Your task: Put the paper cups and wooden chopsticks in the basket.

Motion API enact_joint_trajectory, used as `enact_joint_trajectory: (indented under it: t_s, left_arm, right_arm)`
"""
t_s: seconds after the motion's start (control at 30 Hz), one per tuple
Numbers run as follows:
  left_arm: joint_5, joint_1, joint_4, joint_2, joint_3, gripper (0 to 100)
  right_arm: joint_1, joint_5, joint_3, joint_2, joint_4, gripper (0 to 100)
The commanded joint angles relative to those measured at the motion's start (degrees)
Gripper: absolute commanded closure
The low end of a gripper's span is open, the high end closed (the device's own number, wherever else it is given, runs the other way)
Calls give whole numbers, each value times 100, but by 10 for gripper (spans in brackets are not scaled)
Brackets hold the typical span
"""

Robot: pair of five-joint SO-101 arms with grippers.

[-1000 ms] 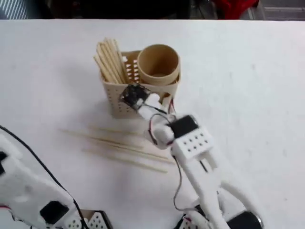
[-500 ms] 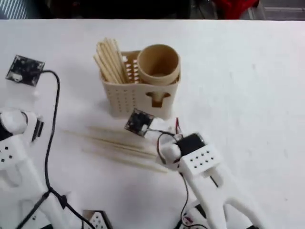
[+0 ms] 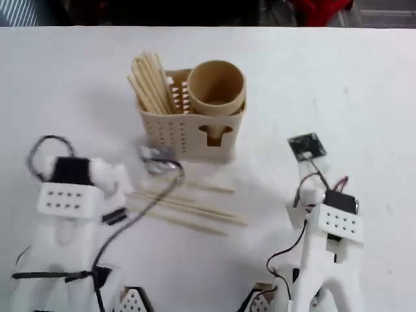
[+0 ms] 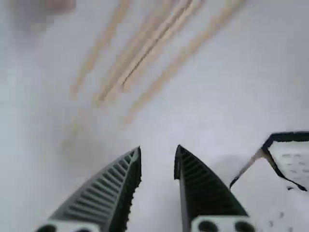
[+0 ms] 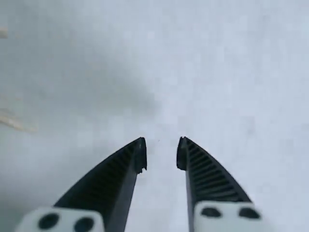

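One table (image 3: 364, 84): white and flat. The loose sticks lie flush on it, so jaws that come down could scrape the top or close on nothing.
Left arm (image 3: 65, 195): stands at the near-left end of the loose sticks. Its dark cable (image 3: 140, 213) crosses over them and could snag or sweep them if the arm swings.
Right arm (image 3: 331, 224): off to the right, well apart from sticks and basket. Not in the way.
Basket (image 3: 188, 133): just behind the loose sticks and probably light. A low carry could clip its front wall and shove it.
Paper cup (image 3: 216, 88): upright in the basket's right part.
Stick bundle (image 3: 148, 83): crowds the basket's left part, leaning outward. Added sticks may jam on it or spill over the rim.
Left gripper (image 4: 157, 150): jaws a narrow gap apart and empty, just short of the stick ends.
Right gripper (image 5: 161, 142): jaws slightly apart, empty, over bare table.
Loose chopsticks (image 3: 188, 207): a few, fanned out, some touching. Pinching one may roll its neighbours, and an off-centre grip may let it pivot.
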Motion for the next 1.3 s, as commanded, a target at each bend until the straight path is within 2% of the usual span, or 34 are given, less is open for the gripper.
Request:
enact_joint_trajectory:
  t_s: [0.0, 0.07, 0.17, 0.4, 0.53, 0.7, 0.93, 1.03, 1.17, 1.27]
  left_arm:
    - [0, 1367, -659, -127, 176, 817]
    - [-62, 1692, -1029, -127, 378, 772]
    - [-62, 1982, -2084, -127, 905, 775]
    - [-88, 2000, -3886, -92, 1776, 775]
    - [-202, 1991, -4510, 646, 1881, 775]
    - [-237, 2044, -4422, 2123, 1222, 788]
    - [-246, 2000, -4246, 3512, 343, 789]
    - [-237, 2000, -4123, 3714, 167, 804]
    - [-255, 2053, -4018, 3723, 141, 893]
    - [-440, 2053, -3991, 3714, 149, 919]
  right_arm:
    - [268, 70, 475, -92, -532, 844]
    - [277, 70, 791, -92, -848, 842]
    - [277, 62, 1169, -92, -1279, 841]
    - [312, 18, 1240, -136, -1341, 843]
    - [312, 18, 1240, -119, -1341, 843]
    - [312, 18, 1240, -101, -1349, 843]
    - [303, 18, 1240, -101, -1349, 843]
    - [286, 18, 1240, -92, -1349, 843]
    - [277, 18, 1240, -92, -1349, 843]
    - [277, 18, 1248, -92, -1349, 843]
